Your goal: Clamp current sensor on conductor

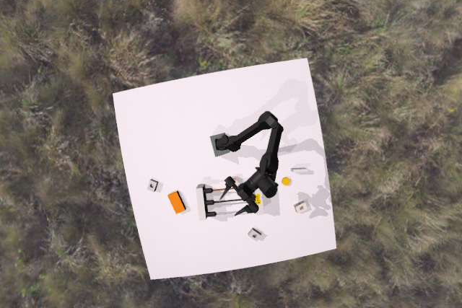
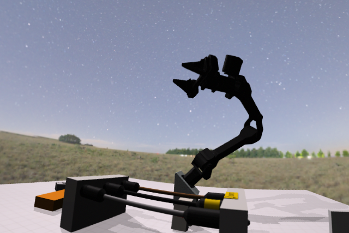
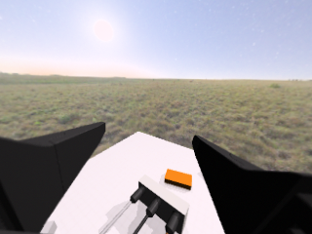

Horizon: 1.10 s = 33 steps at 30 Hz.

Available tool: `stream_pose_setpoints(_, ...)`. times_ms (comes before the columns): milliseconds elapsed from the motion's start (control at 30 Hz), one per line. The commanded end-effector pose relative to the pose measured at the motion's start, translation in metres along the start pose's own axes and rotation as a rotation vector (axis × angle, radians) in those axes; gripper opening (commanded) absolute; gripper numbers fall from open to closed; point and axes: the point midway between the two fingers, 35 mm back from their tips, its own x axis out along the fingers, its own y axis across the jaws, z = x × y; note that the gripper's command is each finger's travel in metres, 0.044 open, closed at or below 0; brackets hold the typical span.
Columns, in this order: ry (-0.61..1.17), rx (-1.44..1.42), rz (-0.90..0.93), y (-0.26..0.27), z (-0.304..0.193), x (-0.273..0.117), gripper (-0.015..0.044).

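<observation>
My gripper (image 1: 228,206) (image 2: 178,71) (image 3: 150,133) is open and empty, high above the conductor rack. The rack's left end block (image 1: 201,203) (image 2: 95,204) (image 3: 163,194) and right end block (image 2: 235,210) carry a brown conductor (image 1: 219,189) (image 2: 169,191), a black middle conductor (image 2: 160,197) (image 3: 141,223) and a grey conductor (image 2: 143,206) (image 3: 116,218). A yellow marker (image 1: 258,199) (image 2: 230,195) is on the right block; a yellow band (image 2: 211,203) is round the black conductor's sleeve. The sensor cannot be told for certain among the small pieces; its arrow is not readable.
An orange block (image 1: 176,202) (image 2: 49,199) (image 3: 178,178) lies beyond the left end block. Small pale pieces stand at the left (image 1: 152,185), front (image 1: 255,234) and right (image 1: 300,206). A yellow disc (image 1: 285,181) and a thin grey piece (image 1: 299,169) lie right of the arm.
</observation>
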Motion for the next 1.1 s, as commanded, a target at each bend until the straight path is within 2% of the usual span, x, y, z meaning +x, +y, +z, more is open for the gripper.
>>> stream_pose_setpoints(0,-0.055,-0.246,0.267,0.050,-0.030,-0.018,0.0440)
stream_pose_setpoints(167,-0.206,-0.542,0.633,0.105,-0.074,-0.067,0.0440)
stream_pose_setpoints(300,-0.376,-0.723,0.900,0.129,-0.106,-0.117,0.0440)
stream_pose_setpoints(600,-0.398,-0.761,0.944,0.132,-0.114,-0.125,0.0440)
stream_pose_setpoints(667,-0.300,-0.857,0.941,0.134,-0.129,-0.110,0.0440)
stream_pose_setpoints(867,0.210,-1.140,0.982,0.121,-0.194,-0.062,0.0440)
stream_pose_setpoints(1067,0.786,-1.112,1.112,0.093,-0.235,-0.054,0.0440)
